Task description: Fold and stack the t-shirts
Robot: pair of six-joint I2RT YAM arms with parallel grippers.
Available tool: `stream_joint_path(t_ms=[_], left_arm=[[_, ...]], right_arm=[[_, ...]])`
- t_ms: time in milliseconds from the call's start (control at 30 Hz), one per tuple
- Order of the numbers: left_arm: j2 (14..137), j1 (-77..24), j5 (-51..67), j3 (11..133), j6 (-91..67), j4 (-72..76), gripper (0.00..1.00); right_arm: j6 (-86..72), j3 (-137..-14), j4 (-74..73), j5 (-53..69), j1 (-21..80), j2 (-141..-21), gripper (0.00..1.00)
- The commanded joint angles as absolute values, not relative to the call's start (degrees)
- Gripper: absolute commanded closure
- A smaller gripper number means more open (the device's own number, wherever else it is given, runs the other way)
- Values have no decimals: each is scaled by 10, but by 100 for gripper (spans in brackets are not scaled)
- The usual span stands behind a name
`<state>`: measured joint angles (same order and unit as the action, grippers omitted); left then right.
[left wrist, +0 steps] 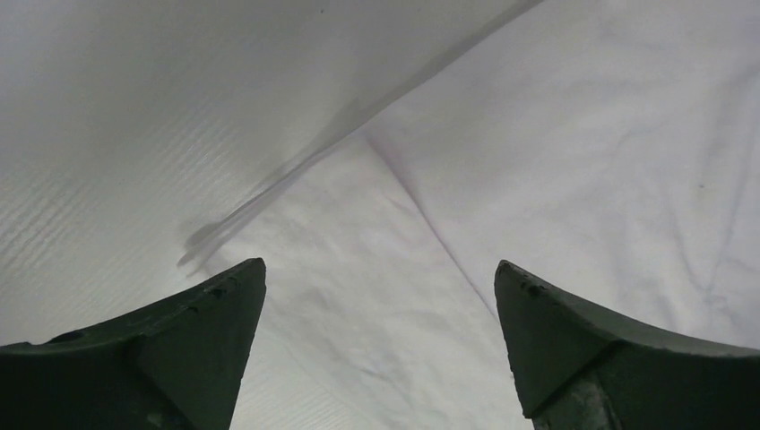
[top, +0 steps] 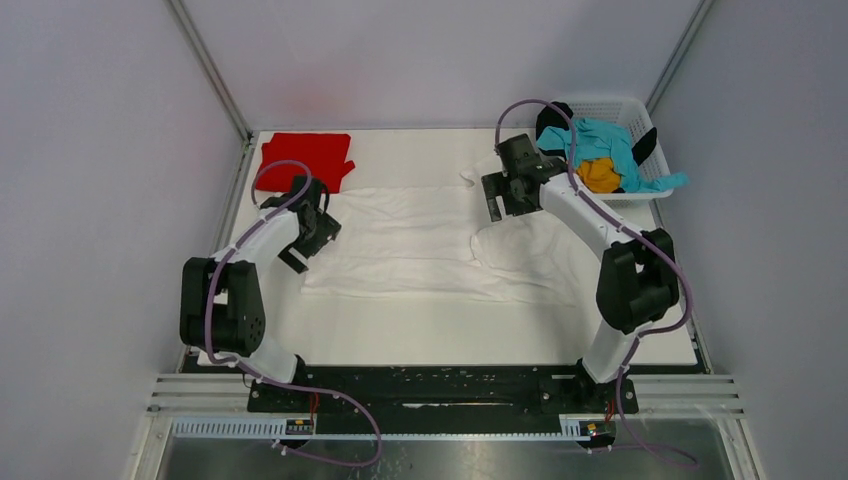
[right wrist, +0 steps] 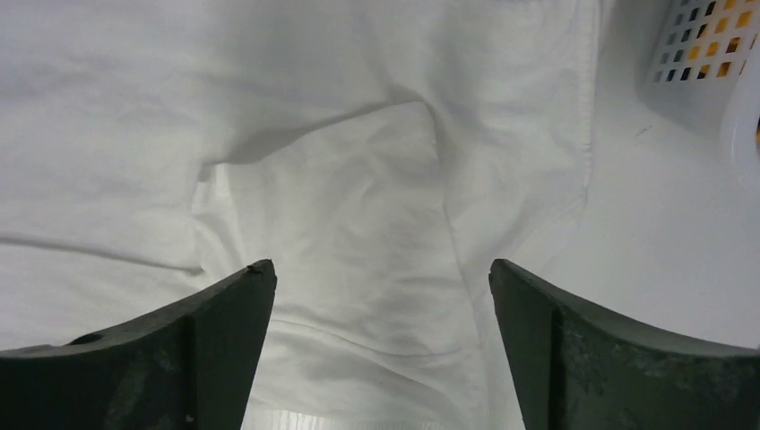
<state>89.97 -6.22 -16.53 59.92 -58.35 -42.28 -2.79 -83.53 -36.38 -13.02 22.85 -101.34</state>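
Top external first: we've got the white shirt (top: 420, 240) spread flat on the table (top: 450, 330), its long axis running side to side from one gripper to the other. We can't tell which end is the collar from here. The left gripper (top: 320, 235) sits over the shirt's left end and the right gripper (top: 503, 195) over its right part, near the far edge.

The red shirt (top: 305, 158) lies flat just beyond the left gripper, a bit to its left, apart from the white one. The basket (top: 610, 103) is just right of and beyond the right gripper, with a teal shirt (top: 600, 140), an orange shirt (top: 600, 176) and a black shirt (top: 550, 118) heaped in it, the teal one hanging over the rim.

Left wrist: the left gripper (left wrist: 380, 263) has its jaws spread wide with nothing between them. Below and to the right of it is white shirt (left wrist: 574, 161), and the shirt's edge slants up to the right, with bare table beyond on the left.

Right wrist: the right gripper (right wrist: 381, 262) is spread wide too, pinching nothing, with rumpled white shirt (right wrist: 341, 206) straight ahead. A stitched hem runs down on its right, and a basket (right wrist: 708, 45) corner shows at upper right. Neither gripper touches the cloth.
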Motion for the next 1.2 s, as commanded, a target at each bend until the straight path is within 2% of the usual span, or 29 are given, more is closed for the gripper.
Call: stream_joint_path(t_ms=[0, 167, 233, 367, 500, 867, 1167], left_arm=[[860, -59, -137, 623, -570, -404, 1], [866, -74, -51, 584, -558, -333, 1], [892, -84, -20, 581, -556, -312, 1], [944, -93, -5, 576, -542, -299, 1], [944, -94, -3, 524, -539, -294, 1], [743, -101, -7, 326, -566, -335, 1], [617, -110, -3, 280, -578, -402, 1]], right_arm=[[-72, -822, -359, -117, 226, -976, 1], [-163, -683, -258, 91, 227, -936, 1], [-191, -642, -221, 128, 228, -948, 0], [-209, -613, -214, 136, 230, -981, 0], [-227, -550, -205, 124, 230, -954, 1], [-272, -345, -264, 141, 230, -792, 0], [-265, -317, -323, 148, 231, -670, 0]])
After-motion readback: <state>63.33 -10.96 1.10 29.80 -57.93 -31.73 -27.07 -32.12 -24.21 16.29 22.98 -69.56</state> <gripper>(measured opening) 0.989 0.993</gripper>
